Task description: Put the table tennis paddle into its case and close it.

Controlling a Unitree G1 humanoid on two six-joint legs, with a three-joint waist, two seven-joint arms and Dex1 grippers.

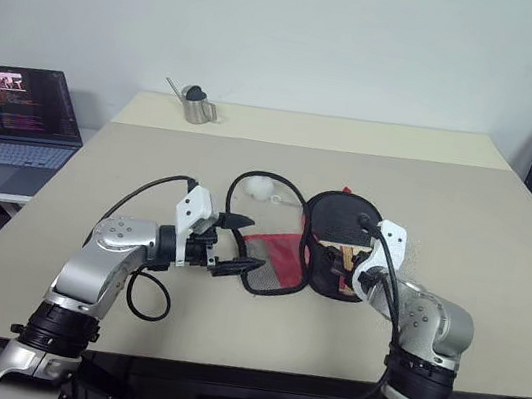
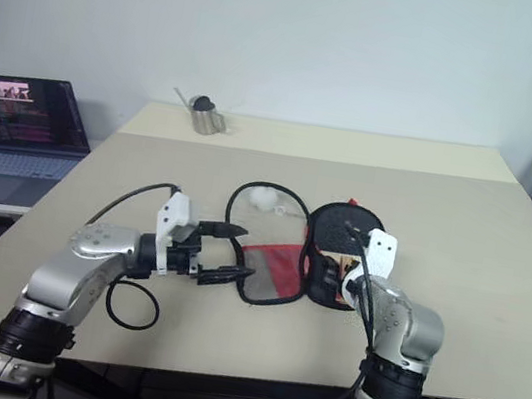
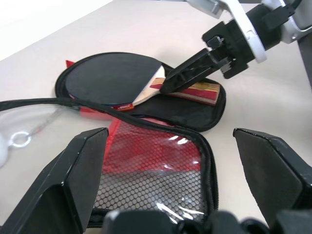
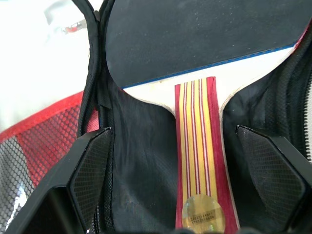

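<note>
One table tennis paddle (image 3: 109, 75) lies inside the one case (image 3: 161, 161), which sits unzipped and spread flat on the beige table (image 1: 485, 224). The paddle's black rubber face rests in the black half of the case, with its striped wooden handle (image 4: 199, 161) pointing toward the robot. The case's other half, the red flap with the mesh pocket (image 1: 274, 262), lies folded out to the left of the paddle. One small white fluffy ball (image 1: 258, 187) rests within the clear upper part of the flap, inside the flap's black zippered rim.

Two grippers are over the case. The left gripper (image 1: 230, 246) hovers at the edge of the mesh flap, its fingers spread apart and empty. The right gripper (image 3: 187, 73) hangs over the paddle's handle, fingers wide on either side of it, grasping nothing.

Farther back stand one small metal watering can (image 1: 197, 106) on the table and one open laptop (image 1: 17, 125) on a side desk to the left.
</note>
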